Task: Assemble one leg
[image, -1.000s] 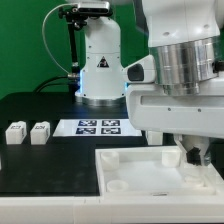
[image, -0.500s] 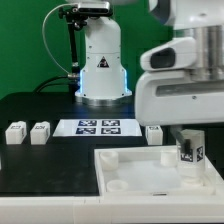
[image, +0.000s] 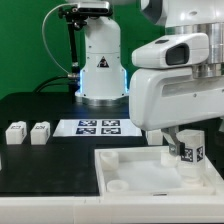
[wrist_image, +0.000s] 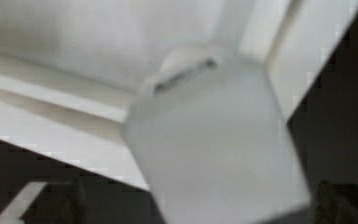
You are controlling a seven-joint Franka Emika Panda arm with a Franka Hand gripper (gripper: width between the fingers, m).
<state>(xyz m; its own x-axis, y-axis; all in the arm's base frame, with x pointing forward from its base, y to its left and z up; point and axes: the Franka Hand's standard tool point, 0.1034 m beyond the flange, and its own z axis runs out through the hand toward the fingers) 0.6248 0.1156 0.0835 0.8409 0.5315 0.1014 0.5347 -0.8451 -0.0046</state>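
chunky white leg [image: 187,152] with checkered tag upright on glossy square panel [image: 130,170], gripper (jaw state unclear)

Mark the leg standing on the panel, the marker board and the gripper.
leg [image: 188,152], exterior view, on its tagged face.
marker board [image: 98,127], exterior view, among its tags.
gripper [image: 180,143], exterior view, between the fingertips.

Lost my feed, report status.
Tool open. Leg upright on panel corner, between the fingers. Two spare legs well aside. Nothing in the way.
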